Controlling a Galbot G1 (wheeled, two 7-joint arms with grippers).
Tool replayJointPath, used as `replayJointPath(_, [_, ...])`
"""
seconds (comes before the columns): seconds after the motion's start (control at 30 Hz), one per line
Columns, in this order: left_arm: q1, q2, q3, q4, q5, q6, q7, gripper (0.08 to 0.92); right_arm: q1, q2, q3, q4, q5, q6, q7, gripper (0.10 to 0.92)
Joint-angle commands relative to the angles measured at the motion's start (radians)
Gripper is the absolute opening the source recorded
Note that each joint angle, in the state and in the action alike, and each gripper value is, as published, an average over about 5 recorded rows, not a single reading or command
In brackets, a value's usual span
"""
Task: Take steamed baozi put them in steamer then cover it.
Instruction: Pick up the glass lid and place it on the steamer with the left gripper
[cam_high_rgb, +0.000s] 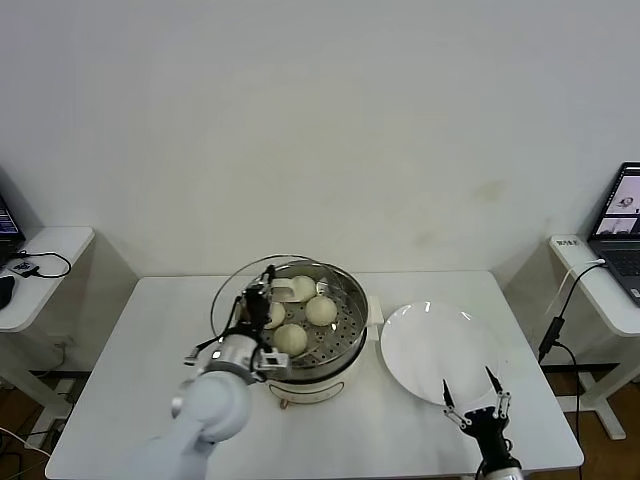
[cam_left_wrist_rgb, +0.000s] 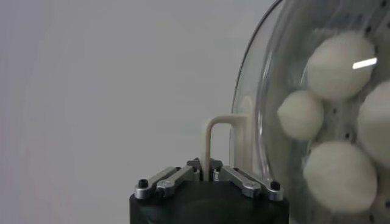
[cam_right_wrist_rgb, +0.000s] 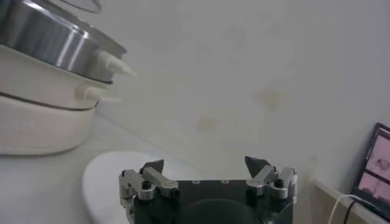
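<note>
**Lid held tilted at steamer**

Left gripper (cam_left_wrist_rgb: 209, 176) clamped on lid (cam_high_rgb: 232, 300) handle, lid tilted over steamer (cam_high_rgb: 345, 345) left rim. Four baozi (cam_high_rgb: 320, 311) inside on tray. Right gripper (cam_high_rgb: 476, 398) wide, idle at plate (cam_high_rgb: 425, 345) near edge.

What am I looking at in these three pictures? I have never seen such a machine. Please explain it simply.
This is a robot with two arms. One camera sits on its head, and one on each wrist. On the white table stands a round shiny steel steamer holding four small cream-white buns. The left gripper, jaws shut, holds a round clear glass lid by its cream-white handle, tilted at the pot's rim. The right gripper waits with jaws open, holding nothing, by an empty flat white plate.
</note>
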Motion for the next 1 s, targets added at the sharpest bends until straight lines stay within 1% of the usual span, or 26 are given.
replayJointPath(0.03, [-0.042, -0.196, 0.063, 0.057, 0.24, 0.006, 0.079, 0.144, 0.008, 0.011, -0.006, -0.019, -0.025, 0.004, 0.002, 0.823])
replayJointPath(0.17, [-0.039, -0.222, 0.061, 0.075, 0.262, 0.001, 0.081, 0.144, 0.009, 0.012, -0.012, -0.026, -0.029, 0.007, 0.002, 0.823])
replayJointPath(0.37, [-0.038, -0.238, 0.061, 0.097, 0.282, -0.007, 0.078, 0.144, 0.008, 0.011, -0.016, -0.032, -0.029, 0.011, 0.003, 0.823])
replayJointPath(0.63, [-0.026, -0.241, 0.039, 0.125, 0.298, -0.019, 0.073, 0.144, 0.002, 0.005, -0.018, -0.029, -0.018, 0.017, 0.001, 0.823])
replayJointPath(1.0, [0.003, -0.256, 0.025, 0.133, 0.302, -0.024, 0.064, 0.144, 0.002, 0.0, -0.019, -0.03, -0.011, 0.02, -0.003, 0.823])
